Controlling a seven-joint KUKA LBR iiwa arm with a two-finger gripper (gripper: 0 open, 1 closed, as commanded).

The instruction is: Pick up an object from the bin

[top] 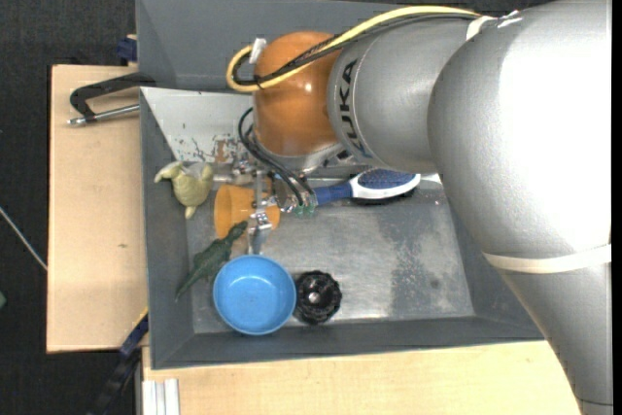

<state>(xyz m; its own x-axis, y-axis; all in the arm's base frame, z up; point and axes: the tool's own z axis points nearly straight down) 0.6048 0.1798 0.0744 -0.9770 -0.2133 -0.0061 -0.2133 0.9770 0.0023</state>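
Observation:
My gripper (257,209) hangs low in the left half of the bin, right against an orange rounded thing (229,207) that its metal parts partly cover. A pale yellow-green soft toy (187,185) lies just left of it, by the bin's left wall. A dark green leaf-like thing (207,263) stretches from under the orange thing toward the front left. A blue bowl (254,294) stands open side up just in front of the gripper.
A black round knob-like thing (317,296) sits right of the blue bowl near the front wall. A blue-and-white brush (377,185) lies under the arm at mid-bin. The arm and its orange cover hide the back of the bin.

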